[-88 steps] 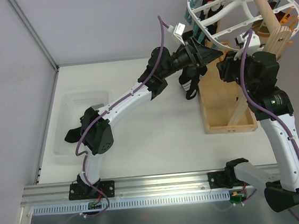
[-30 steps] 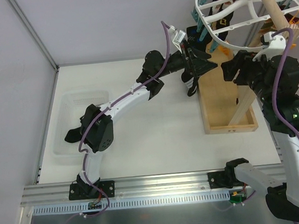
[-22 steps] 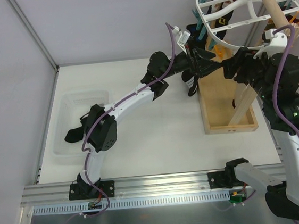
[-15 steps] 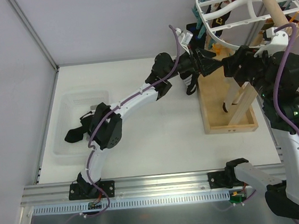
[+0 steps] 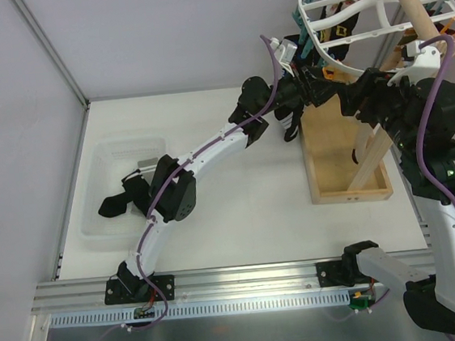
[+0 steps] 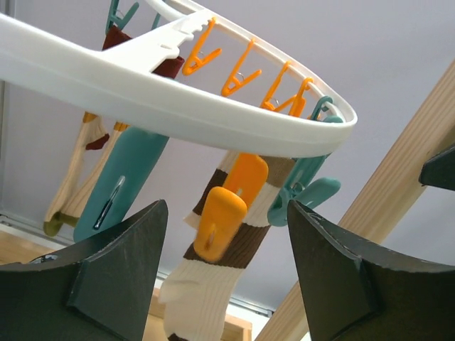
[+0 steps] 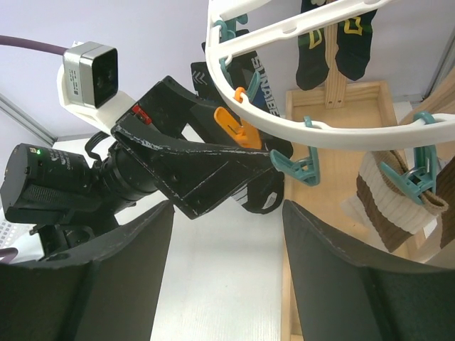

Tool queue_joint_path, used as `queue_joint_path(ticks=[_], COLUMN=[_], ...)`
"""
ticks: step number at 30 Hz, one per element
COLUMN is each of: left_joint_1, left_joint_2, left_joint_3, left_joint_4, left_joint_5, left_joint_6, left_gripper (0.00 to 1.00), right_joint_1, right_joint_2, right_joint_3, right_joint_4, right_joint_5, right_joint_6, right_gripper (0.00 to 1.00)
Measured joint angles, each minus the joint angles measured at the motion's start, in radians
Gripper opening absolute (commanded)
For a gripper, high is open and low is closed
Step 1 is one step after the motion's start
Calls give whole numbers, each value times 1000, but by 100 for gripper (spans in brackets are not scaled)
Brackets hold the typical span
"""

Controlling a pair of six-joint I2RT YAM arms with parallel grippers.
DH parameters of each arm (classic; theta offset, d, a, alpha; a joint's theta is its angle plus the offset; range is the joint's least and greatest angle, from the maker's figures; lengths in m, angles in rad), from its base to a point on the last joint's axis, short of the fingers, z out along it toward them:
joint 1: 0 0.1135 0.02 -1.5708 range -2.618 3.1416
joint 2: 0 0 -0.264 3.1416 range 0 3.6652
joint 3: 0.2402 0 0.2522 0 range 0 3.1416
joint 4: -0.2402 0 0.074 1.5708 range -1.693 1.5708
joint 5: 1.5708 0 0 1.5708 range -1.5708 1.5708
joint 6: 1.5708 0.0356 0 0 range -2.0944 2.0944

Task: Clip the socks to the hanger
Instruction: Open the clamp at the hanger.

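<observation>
White table (image 5: 240,210) | 1 hanger (image 6: 142,92) | left end effector (image 6: 226,207) spread, straddling 1 orange peg (image 6: 220,217) | right end effector (image 7: 227,207) spread

The hanger (image 6: 178,99) is white, with an orange peg (image 6: 227,206) and a teal peg (image 6: 117,188). A striped sock (image 6: 213,284) is banded brown and cream. Two black socks (image 7: 313,64) bear yellow marks. The pole (image 5: 406,13) and tray (image 5: 332,159) are pale wood, and the tabletop (image 5: 238,194) is white.
</observation>
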Motion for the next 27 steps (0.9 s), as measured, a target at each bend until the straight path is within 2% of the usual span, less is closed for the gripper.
queue_joint_path(ticks=[4,5,6,13,16,21,23,25,26,27], left_joint_1=[0,0,0,0,0,0,0,0,0,0], left_joint_2=[3,5,8,21,25,29,29,29,29,29], left_joint_3=[8,8,8,8,8,8,8,8,8,8], left_joint_4=[2,4,8,18,31,32,34,35,35,35], left_joint_5=[0,0,0,1,1,1,1,1,1,0], left_joint_6=[2,2,2,3,3,3,3,2,2,-2], left_gripper=[65,59,57,54,48,44,35,32,17,12], right_joint_1=[0,0,0,0,0,0,0,0,0,0], right_joint_2=[0,0,1,4,5,4,5,5,5,6], right_joint_3=[0,0,0,0,0,0,0,0,0,0], right_joint_4=[2,2,3,13,15,15,15,15,16,16], right_joint_5=[0,0,0,0,0,0,0,0,0,0], right_joint_6=[0,0,0,2,2,2,2,2,2,2], right_gripper=[67,67,67,67,67,67,67,67,67,67])
